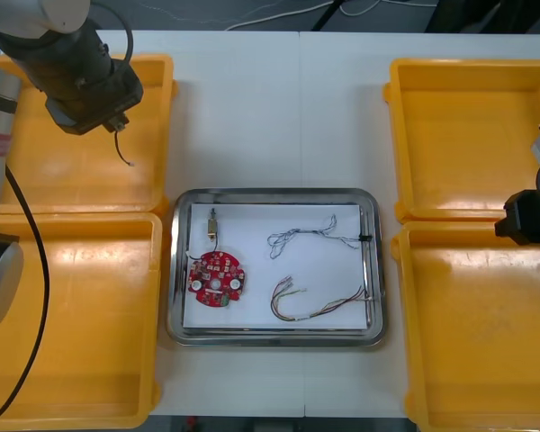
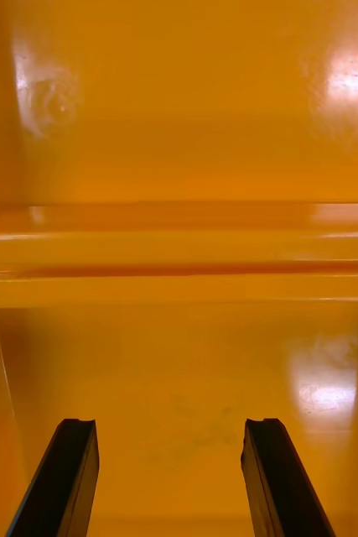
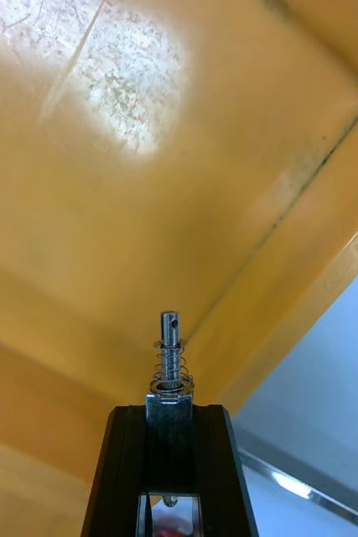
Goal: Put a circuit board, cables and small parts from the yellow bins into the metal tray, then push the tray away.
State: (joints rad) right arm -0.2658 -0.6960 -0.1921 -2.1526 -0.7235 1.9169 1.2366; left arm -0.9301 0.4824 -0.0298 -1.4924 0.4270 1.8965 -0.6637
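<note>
Left gripper (image 1: 117, 115) grips small metal part (image 3: 171, 357) over far-left-corner yellow bin (image 1: 36, 175); next: carry to metal tray (image 1: 375, 270), release. Right gripper (image 2: 168, 428) spread, idle, right edge.

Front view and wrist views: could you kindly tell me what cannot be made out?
Left gripper: front view, hidden under its wrist.
Right gripper: front view, cut off by the right edge.
Gripped small metal part: left wrist view, lower end buried in the gripper.
Loose small metal part in tray: front view, too small.
</note>
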